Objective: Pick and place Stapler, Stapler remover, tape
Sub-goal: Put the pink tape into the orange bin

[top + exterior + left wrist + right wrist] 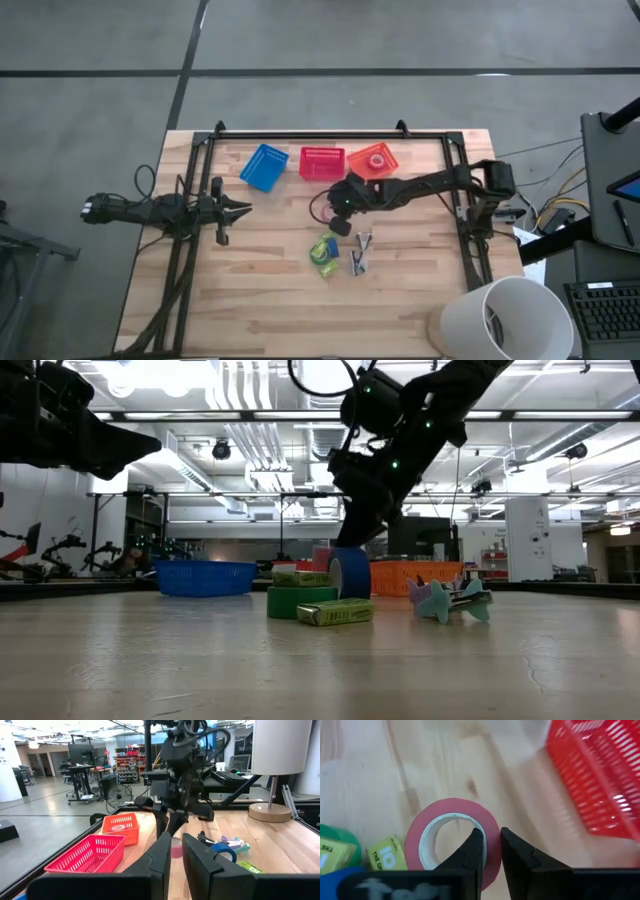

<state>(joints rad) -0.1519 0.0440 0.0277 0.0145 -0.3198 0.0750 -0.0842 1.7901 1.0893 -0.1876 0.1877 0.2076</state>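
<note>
A red-pink tape roll (pixel 451 840) is held up above the wood table just in front of the red basket (pixel 322 163). My right gripper (pixel 491 836) reaches in from the right, pointing down, and is shut on it; it also shows in the high view (pixel 338 218). A blue tape roll (pixel 350 572) stands on edge beside a green roll (pixel 300 601) and yellow-green boxes (pixel 335 612). Staple removers (pixel 360 255) lie to their right. My left gripper (pixel 242 210) waits slightly open at the table's left, clear of everything. My right gripper holds the red-pink roll by its wall (pixel 492 857), on the side nearest the wrist. One finger (pixel 474 847) is inside the centre hole and the other (pixel 516 855) is outside. The fingers come from above, pointing down. The roll is clear of the table.
A blue basket (pixel 264 166), the red basket and an orange basket (pixel 375 160) stand in a row at the table's far edge. A black frame (pixel 330 133) runs round the table. Bare wood lies toward the near edge (pixel 300 320).
</note>
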